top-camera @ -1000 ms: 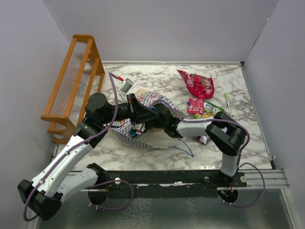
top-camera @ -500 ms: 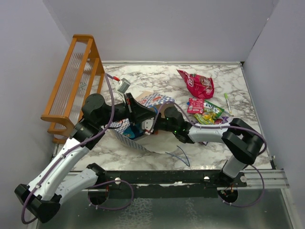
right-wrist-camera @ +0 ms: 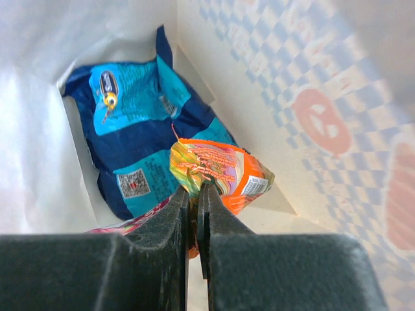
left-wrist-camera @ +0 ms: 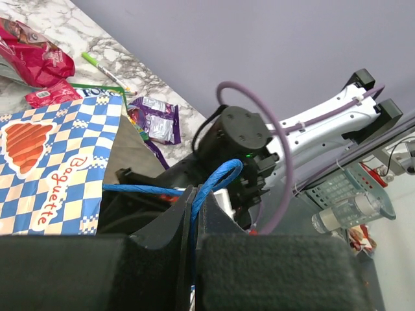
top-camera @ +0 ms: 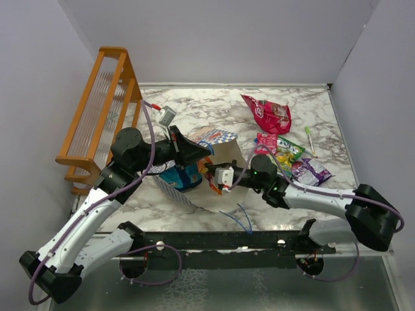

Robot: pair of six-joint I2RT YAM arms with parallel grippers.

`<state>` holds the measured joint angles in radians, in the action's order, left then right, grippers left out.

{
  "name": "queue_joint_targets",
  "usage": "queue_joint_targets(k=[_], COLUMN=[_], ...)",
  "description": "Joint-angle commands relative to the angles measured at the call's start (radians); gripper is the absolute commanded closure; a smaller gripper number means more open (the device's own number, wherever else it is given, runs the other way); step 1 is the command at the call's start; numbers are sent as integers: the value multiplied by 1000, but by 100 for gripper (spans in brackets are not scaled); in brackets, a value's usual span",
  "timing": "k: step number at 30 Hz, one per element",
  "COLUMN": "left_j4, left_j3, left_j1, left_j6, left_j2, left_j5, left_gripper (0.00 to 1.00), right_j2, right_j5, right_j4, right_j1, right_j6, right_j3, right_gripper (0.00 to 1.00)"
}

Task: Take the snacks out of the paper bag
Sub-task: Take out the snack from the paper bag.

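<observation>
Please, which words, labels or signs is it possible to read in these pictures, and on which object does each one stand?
"Baguette": on the checkered band of the paper bag.
A QR code, without legible words: on the blue packet.
Orange packet: print too blurred to read.
Pink-red packet and purple packet: lettering too small to read.

**Left wrist view.** On the blue-white checkered band of the paper bag we read the orange script word "Baguette". White capitals beginning "PO" show on the green packet at the bag's edge; the rest is hidden.

**Right wrist view.** The blue packet carries a QR code and fine print that we cannot read. The white label on the orange packet is also illegible.
</observation>
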<state>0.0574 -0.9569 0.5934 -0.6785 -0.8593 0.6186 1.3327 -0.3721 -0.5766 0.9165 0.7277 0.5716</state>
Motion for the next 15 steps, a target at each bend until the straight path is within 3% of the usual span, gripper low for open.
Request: queue_joint_targets(k=[1, 8, 15], left_j4=[-7, 7, 26], left_j3=[-24, -25, -37], left_j1=[6, 6, 7], left_j6=[6, 14, 29], left_j2=[21, 25, 22], left_j5=[-25, -54, -70], left_gripper=[100, 100, 100], right_j2=[-124, -327, -546], right_j5=[-49, -80, -181], right_j4=[-46, 15, 257], right_j1=[5, 5, 5], right_j6=[-69, -184, -265], right_j3=[-26, -43, 41], right_gripper=[99, 99, 99])
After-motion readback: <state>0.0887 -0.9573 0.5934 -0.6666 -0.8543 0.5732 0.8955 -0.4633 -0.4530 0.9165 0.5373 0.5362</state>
